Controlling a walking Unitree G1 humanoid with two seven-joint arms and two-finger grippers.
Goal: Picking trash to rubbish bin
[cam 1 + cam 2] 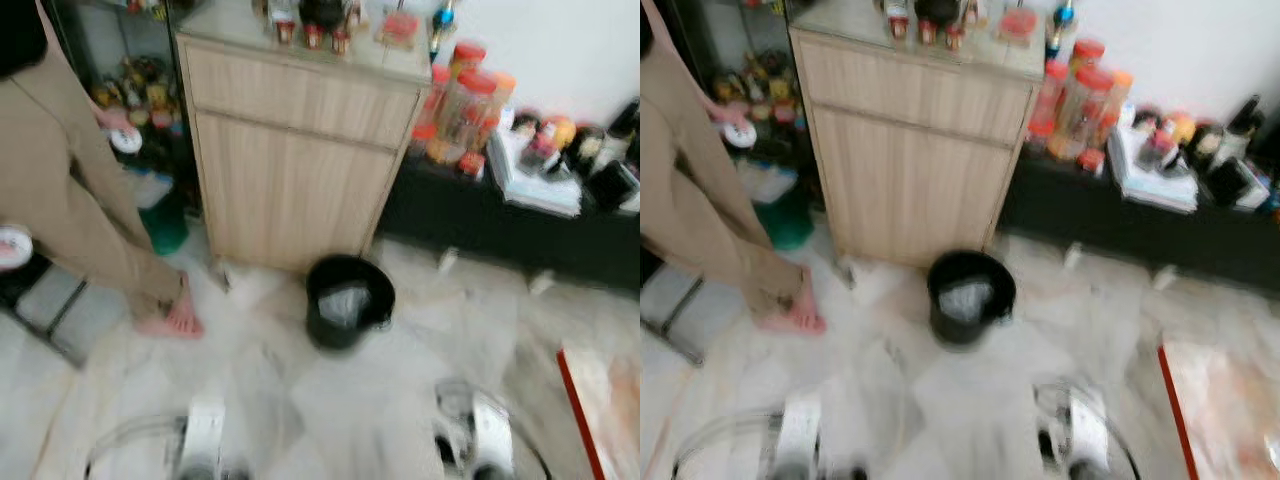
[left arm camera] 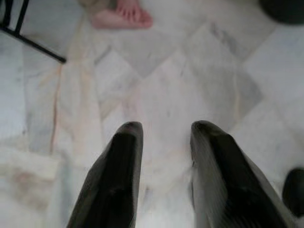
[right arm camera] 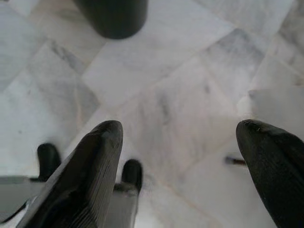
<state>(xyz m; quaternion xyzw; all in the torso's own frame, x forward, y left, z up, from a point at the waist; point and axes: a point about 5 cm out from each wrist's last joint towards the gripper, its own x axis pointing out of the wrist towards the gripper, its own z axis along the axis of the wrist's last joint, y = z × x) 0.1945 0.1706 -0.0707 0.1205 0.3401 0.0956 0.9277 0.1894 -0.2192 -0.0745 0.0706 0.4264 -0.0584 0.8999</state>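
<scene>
A black rubbish bin (image 1: 348, 300) stands on the marble floor in front of a wooden cabinet, with something pale inside it. Both white arms reach down at the bottom of the blurred head views, the left arm (image 1: 205, 435) and the right arm (image 1: 480, 430), short of the bin. My left gripper (image 2: 164, 128) hangs open over bare tiles with nothing between its fingers. My right gripper (image 3: 178, 128) is spread wide open above the floor, and the bin's base (image 3: 114, 16) lies just beyond it. A small dark scrap (image 3: 235, 161) lies on the tiles near the right finger.
A person in tan trousers stands at the left, bare foot (image 1: 175, 318) on the floor. The wooden cabinet (image 1: 300, 150) rises behind the bin. A low black shelf (image 1: 500, 215) with jars and bottles runs along the right wall. A red-edged table stands at the far right.
</scene>
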